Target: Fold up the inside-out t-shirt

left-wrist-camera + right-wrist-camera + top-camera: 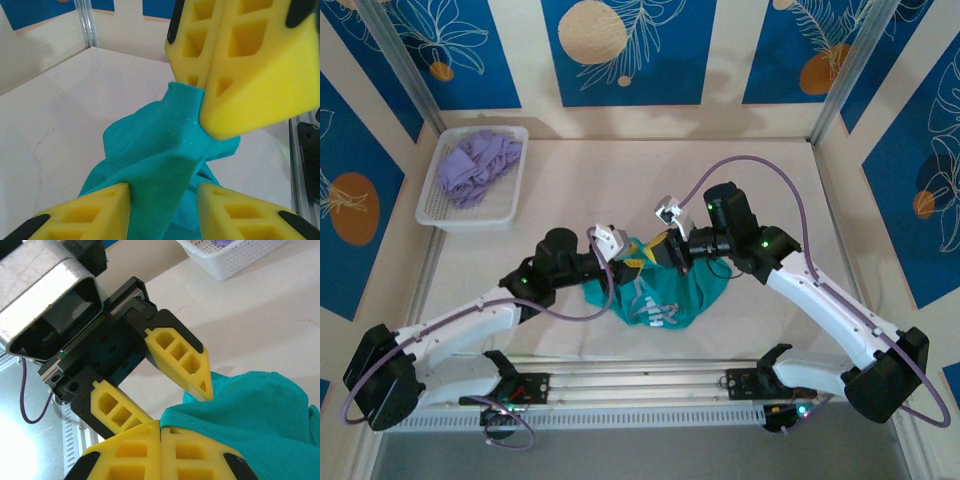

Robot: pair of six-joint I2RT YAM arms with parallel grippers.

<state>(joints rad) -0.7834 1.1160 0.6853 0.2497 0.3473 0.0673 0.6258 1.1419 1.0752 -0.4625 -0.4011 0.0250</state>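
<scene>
The teal inside-out t-shirt (655, 297) lies bunched at the table's middle, part of it lifted between the two arms. My right gripper (161, 429) is shut on a stitched edge of the t-shirt (260, 410). My left gripper (162, 210) faces it with jaws apart; a fold of the t-shirt (150, 150) hangs between its fingers (95, 212) and touches the left one. In the top view the left gripper (630, 262) and right gripper (665, 254) meet tip to tip over the cloth. The right gripper's yellow fingers (245, 60) pinch the hem just ahead of the left jaws.
A white basket (510, 205) holding a lavender garment (478, 166) stands at the back left. Patterned blue walls close off the table on three sides. A metal rail (640, 385) runs along the near edge between the arm bases.
</scene>
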